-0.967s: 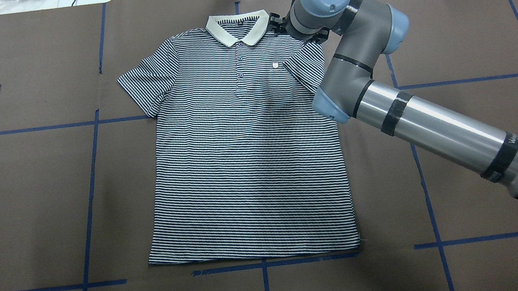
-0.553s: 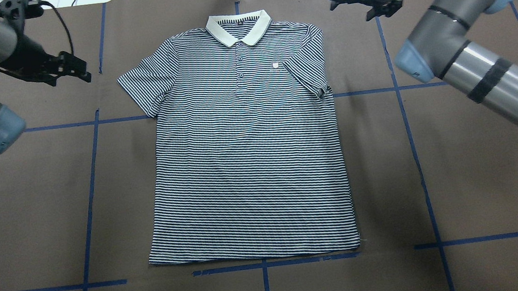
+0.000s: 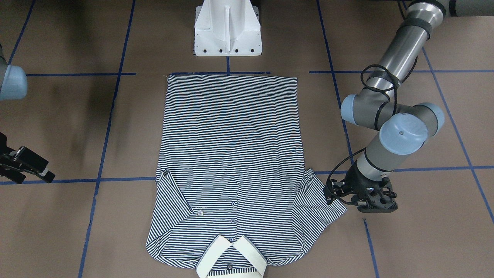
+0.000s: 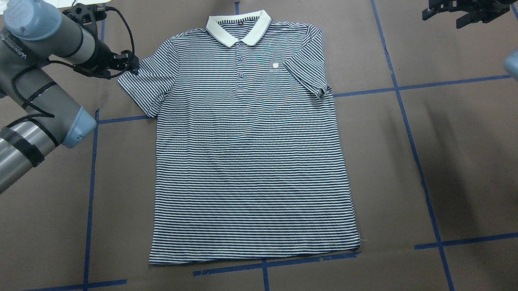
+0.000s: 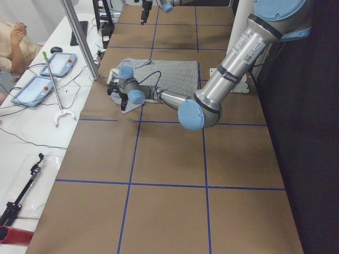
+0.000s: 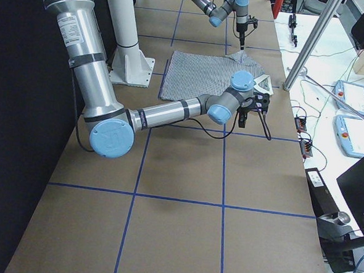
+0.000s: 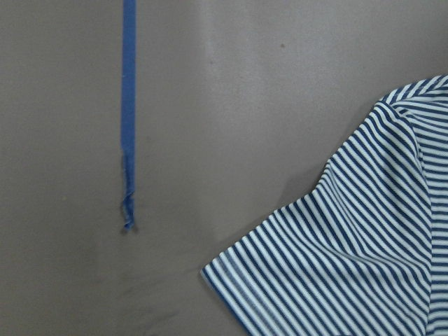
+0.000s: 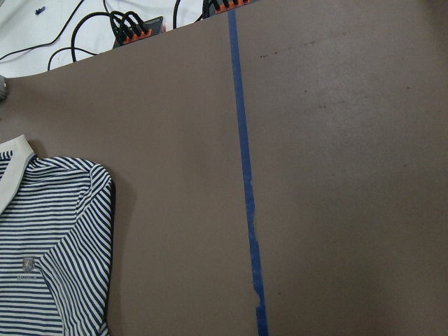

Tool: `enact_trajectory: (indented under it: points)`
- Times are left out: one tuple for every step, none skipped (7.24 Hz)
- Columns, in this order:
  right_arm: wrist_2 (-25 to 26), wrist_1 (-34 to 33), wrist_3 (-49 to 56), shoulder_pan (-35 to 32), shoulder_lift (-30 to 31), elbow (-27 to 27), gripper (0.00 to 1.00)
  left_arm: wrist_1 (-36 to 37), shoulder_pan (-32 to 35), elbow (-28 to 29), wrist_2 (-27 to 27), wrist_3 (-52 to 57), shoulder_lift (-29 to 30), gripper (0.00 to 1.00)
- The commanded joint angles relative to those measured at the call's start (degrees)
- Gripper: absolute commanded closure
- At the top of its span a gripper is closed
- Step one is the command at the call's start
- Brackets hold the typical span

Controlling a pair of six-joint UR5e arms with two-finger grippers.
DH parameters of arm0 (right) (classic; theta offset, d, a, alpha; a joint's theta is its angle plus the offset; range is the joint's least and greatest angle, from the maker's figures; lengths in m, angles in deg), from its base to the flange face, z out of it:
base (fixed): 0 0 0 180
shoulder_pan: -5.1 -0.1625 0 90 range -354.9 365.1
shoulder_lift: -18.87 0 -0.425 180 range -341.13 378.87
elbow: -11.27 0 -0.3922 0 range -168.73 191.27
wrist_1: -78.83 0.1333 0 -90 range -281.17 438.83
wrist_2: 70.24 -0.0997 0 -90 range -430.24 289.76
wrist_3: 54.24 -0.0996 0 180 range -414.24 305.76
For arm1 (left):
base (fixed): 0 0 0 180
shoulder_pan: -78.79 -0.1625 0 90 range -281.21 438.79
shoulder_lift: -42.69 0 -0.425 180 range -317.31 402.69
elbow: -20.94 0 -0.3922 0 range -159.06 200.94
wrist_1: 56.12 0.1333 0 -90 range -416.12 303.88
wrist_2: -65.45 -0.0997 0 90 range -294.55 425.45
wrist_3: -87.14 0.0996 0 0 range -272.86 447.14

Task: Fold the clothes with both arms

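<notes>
Two arms work at one polo shirt (image 4: 245,156), which lies flat and front-up in the middle of the brown bench (image 4: 476,164). Its long axis runs straight away from the robot. The cream collar (image 4: 238,28) points to the far edge and the hem (image 4: 252,254) lies nearest the white pedestal base (image 3: 227,31).

The overhead view shows the shirt's left sleeve (image 4: 140,88) spread out flat, while the right sleeve (image 4: 309,74) is folded in over the chest beside the small logo (image 4: 275,66). It also shows the left claw (image 4: 127,65) right at the outer edge of the spread sleeve. The right claw (image 4: 448,7) hangs well apart from the shirt, out past the folded side.

The front-facing view adds more of the pedestal and the right claw's two fingers, which stand apart with nothing between them. Neither of these views, nor either side view, settles how the left claw's fingers stand, so I cannot tell.

The left wrist view shows no fingers at all, only the sleeve's corner and a blue tape strip (image 7: 128,105) ending in a frayed tip. The right wrist view also catches the cables (image 8: 133,28) beyond the bench's far edge.

The side views alone show the white desk with tablets (image 5: 58,63) and a seated person (image 5: 16,45).
</notes>
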Motion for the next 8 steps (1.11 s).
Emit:
enact_trajectory:
  points:
    - [0.02,2.67,-0.01,-0.05,2.65,0.53,0.0,-0.41,-1.22,1.84,-3.49,-0.25,0.62,0.3]
    - [0.19,2.68,-0.01,-0.05,2.92,0.61,0.0,-0.67,-1.22,1.85,-4.36,-0.25,-0.16,0.3]
    - [0.2,2.68,-0.01,-0.05,3.18,0.44,0.0,-0.67,-1.22,1.85,-5.59,-0.25,-0.34,0.33]
    - [0.28,2.68,-0.01,0.03,3.18,0.18,0.0,-0.84,-1.22,2.8,-5.95,-0.25,-0.26,0.33]
    - [0.28,2.68,0.08,0.04,3.18,0.17,0.0,-0.85,-1.3,2.81,-5.95,-0.33,-0.08,0.33]
    - [0.28,2.68,0.08,0.04,3.18,0.0,0.0,-0.93,-1.74,2.9,-5.95,-0.42,0.18,0.33]
    - [0.2,2.76,0.08,-0.05,3.53,0.17,0.0,-0.93,-2.0,2.9,-5.95,-0.6,0.27,0.35]
    - [0.2,2.77,0.08,0.03,3.71,0.26,0.0,-0.93,-2.01,2.9,-5.95,-0.42,0.27,0.37]
